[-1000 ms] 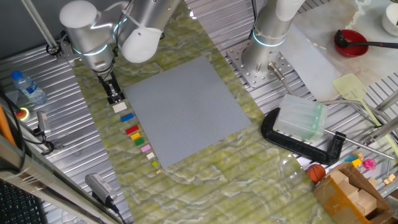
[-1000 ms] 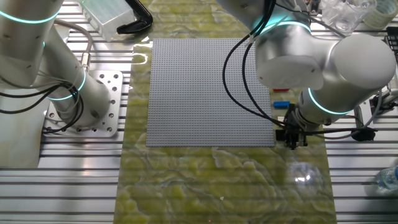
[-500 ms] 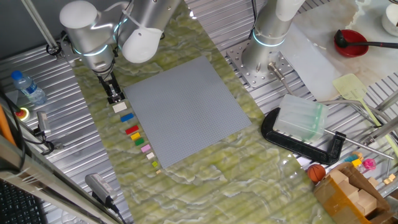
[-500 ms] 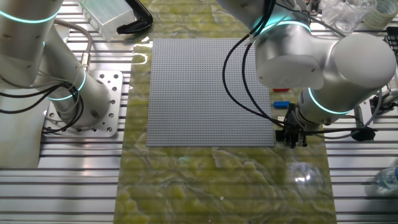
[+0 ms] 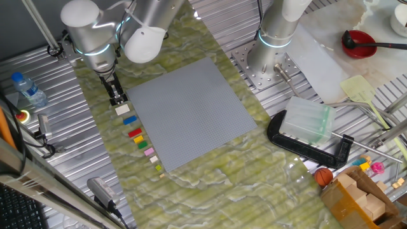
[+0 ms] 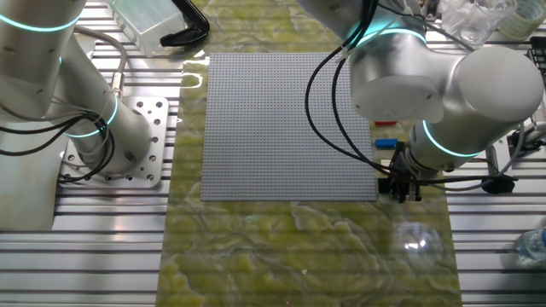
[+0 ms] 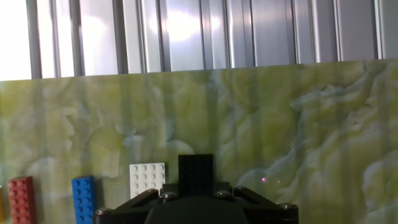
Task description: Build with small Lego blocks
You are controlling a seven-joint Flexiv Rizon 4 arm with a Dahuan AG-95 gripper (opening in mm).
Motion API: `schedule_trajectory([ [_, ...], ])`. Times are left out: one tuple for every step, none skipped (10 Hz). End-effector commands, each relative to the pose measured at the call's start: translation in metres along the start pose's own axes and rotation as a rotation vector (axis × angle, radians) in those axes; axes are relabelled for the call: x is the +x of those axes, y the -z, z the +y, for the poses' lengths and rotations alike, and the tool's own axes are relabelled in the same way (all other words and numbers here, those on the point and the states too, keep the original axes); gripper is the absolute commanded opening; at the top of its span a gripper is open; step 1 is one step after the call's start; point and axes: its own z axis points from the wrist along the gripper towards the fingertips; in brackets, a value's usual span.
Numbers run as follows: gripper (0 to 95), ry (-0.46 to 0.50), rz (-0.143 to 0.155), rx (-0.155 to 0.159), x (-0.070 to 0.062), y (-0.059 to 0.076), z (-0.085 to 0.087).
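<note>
Arm: reaching straight down at the head of the brick row, beside the grey baseplate (image 5: 191,114), near the table (image 5: 210,172) edge with the metal slats.
Tool: the tool (image 5: 117,98) sits low over the black brick (image 7: 195,175), which shows between its tips in the hand view; clenched on it or only touching, I cannot tell.
Bricks: the white brick (image 5: 122,110) lies just beside the tool, then the blue brick (image 5: 130,119), red brick (image 5: 135,133), yellow brick, green brick and pink brick (image 5: 149,152), all on the green mat beside the baseplate.
Hidden: in the other fixed view the arm's bulk covers most of the row; in the hand view the tool's body cuts off the black brick's lower part.
Change: the tool's tips have drawn closer together, arm and bricks sit exactly as they did a second ago.
</note>
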Motion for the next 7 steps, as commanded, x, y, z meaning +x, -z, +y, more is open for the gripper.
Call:
schedule_trajectory([
  [0.0,0.001,-0.007,-0.001,0.0,0.001,-0.001],
  [0.0,0.003,-0.009,-0.001,0.001,0.004,0.0],
  [0.0,0.004,-0.006,-0.002,0.001,0.009,0.0],
  [0.0,0.007,-0.002,-0.001,0.003,0.013,0.001],
  [0.0,0.012,-0.002,-0.002,0.005,0.016,0.001],
  [0.0,0.02,0.001,-0.002,0.008,0.02,0.001],
  [0.0,0.028,0.005,-0.001,0.013,0.021,0.0],
])
